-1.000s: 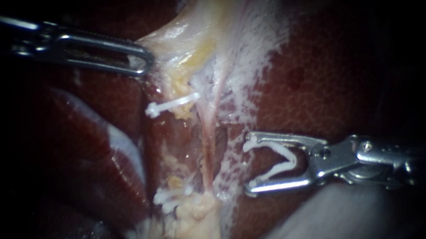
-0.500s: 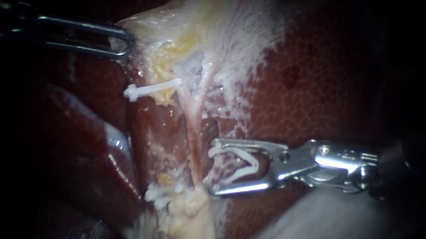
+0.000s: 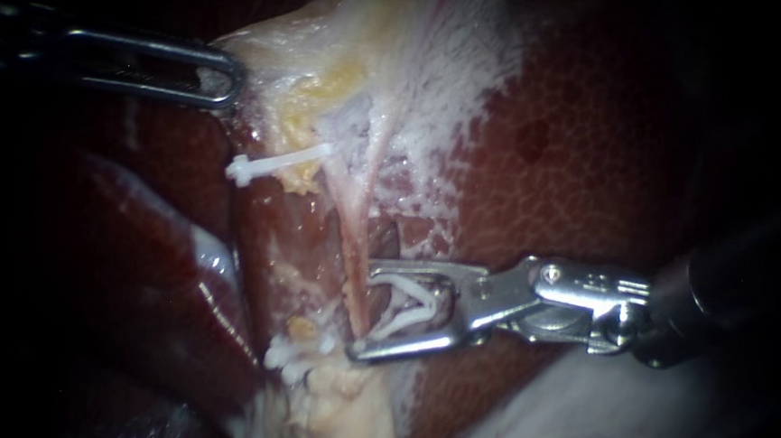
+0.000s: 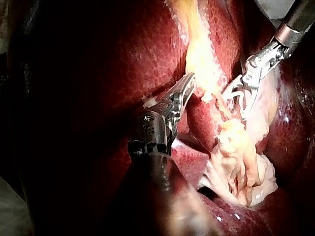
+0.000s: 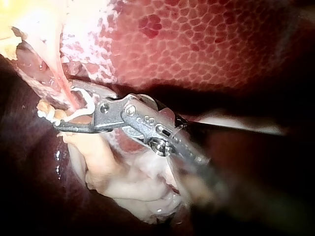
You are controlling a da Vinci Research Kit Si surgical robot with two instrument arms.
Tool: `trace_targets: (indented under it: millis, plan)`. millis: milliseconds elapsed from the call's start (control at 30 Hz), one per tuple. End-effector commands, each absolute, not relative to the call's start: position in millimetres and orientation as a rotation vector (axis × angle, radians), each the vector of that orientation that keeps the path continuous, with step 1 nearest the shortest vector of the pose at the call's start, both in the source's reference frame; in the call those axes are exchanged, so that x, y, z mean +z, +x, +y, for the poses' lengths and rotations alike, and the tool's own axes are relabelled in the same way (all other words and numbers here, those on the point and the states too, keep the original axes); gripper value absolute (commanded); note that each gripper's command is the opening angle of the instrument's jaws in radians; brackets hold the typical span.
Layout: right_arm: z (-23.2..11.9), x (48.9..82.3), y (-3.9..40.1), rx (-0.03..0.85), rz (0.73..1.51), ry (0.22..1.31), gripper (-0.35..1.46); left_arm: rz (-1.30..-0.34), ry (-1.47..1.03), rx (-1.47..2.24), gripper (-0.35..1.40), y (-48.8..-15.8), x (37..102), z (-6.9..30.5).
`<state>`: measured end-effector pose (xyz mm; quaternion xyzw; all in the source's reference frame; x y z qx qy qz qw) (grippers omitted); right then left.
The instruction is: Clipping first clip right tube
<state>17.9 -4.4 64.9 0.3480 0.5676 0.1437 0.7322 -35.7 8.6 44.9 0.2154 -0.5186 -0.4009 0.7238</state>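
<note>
Left instrument (image 3: 230, 79): at ten o'clock, my jaws grip pale tissue (image 3: 283, 54).
Right instrument (image 3: 363, 310): my jaws hold white clip (image 3: 414, 304) astride right tube (image 3: 347, 227).

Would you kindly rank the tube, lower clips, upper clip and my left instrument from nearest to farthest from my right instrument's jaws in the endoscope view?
1. tube, between the right instrument's jaws, which hold an unclosed clip.
2. lower clips, just below and left.
3. upper clip, higher, to the left.
4. left instrument, top left.
</note>
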Motion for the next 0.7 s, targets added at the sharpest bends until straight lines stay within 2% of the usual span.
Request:
trace_targets:
  millis: [33,267,700]
  plan:
    - [-4.5,64.8,18.0,0.310,1.247,0.778,0.59,-1.144,0.474,-0.883,-0.35,-35.7,44.9,8.6]
    - [-4.9,64.4,18.4,0.277,1.224,0.897,0.53,-1.144,0.474,-0.883,-0.35,-35.8,44.8,8.6]
    - [-4.8,64.2,18.3,0.168,1.208,1.009,0.45,-1.144,0.473,-0.883,-0.35,-35.8,44.8,8.5]
